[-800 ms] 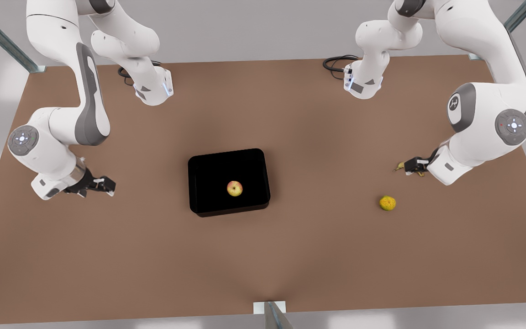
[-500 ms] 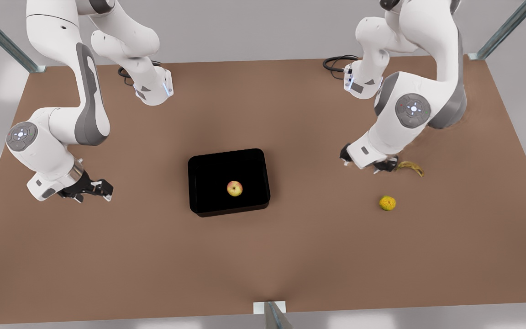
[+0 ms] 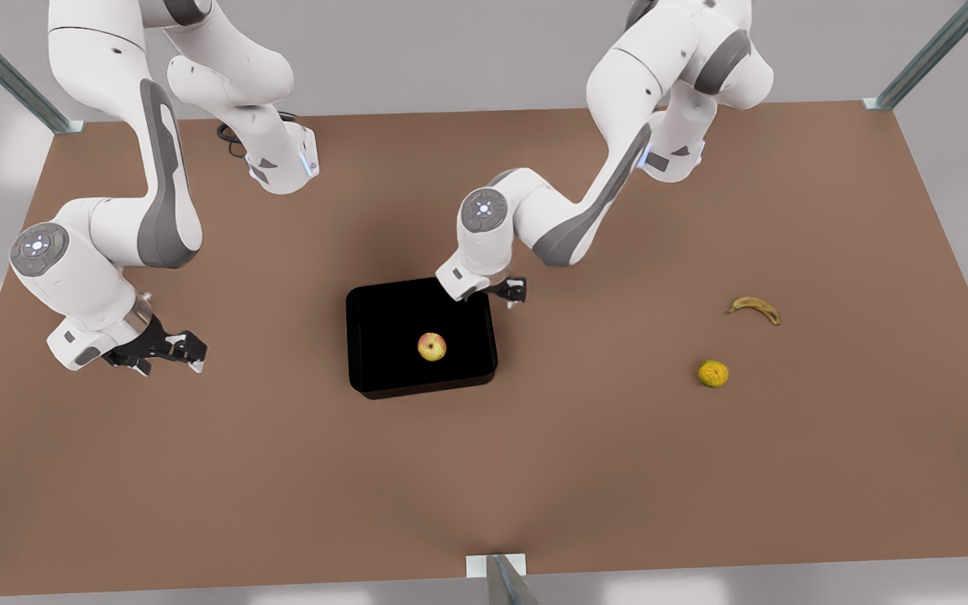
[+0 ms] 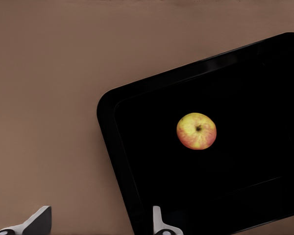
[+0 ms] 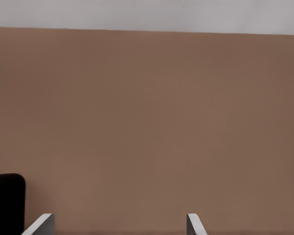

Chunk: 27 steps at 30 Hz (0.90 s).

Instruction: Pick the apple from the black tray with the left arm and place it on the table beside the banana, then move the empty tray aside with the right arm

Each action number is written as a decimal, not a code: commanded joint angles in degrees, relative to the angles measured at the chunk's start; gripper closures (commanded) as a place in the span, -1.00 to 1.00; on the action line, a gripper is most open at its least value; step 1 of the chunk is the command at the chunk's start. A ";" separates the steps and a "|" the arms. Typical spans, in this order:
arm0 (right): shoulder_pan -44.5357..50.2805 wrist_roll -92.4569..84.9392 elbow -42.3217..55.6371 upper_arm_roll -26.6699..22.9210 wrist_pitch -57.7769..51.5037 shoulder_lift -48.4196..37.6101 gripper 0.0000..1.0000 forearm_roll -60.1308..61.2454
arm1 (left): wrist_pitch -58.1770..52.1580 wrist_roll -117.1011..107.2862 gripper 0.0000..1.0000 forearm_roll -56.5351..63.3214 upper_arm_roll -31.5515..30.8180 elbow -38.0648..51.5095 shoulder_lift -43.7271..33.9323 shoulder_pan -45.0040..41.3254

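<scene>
Left gripper (image 3: 507, 293) now hangs at the tray's (image 3: 366, 336) far corner on the front view's right, fingers spread wide with nothing between them. It has swung across from beside the banana (image 3: 754, 307), where it was half a second ago. In the left wrist view its fingertips (image 4: 158, 223) straddle the tray (image 4: 108, 117) rim, one over the table, one at the rim's edge.

Apple (image 3: 432, 346) sits in the tray, toward the near side and the front view's right, apart from every wall; in the left wrist view the apple (image 4: 196, 130) lies stem-up on the black floor.

Right gripper (image 3: 171, 345) waits low over the table (image 3: 534, 437) on the front view's left, well apart from the tray, fingers (image 5: 39, 226) wide and empty; barely shifted.

Banana and a yellow-green fruit (image 3: 712, 373) lie near each other far to the front view's right. Broad bare table between them and the tray, and along the near edge.
</scene>
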 commanded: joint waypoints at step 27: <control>-0.35 -0.65 16.64 -0.54 -15.22 9.44 -1.00 0.06 | 15.45 -38.89 -1.00 11.35 1.14 20.85 26.50 -7.05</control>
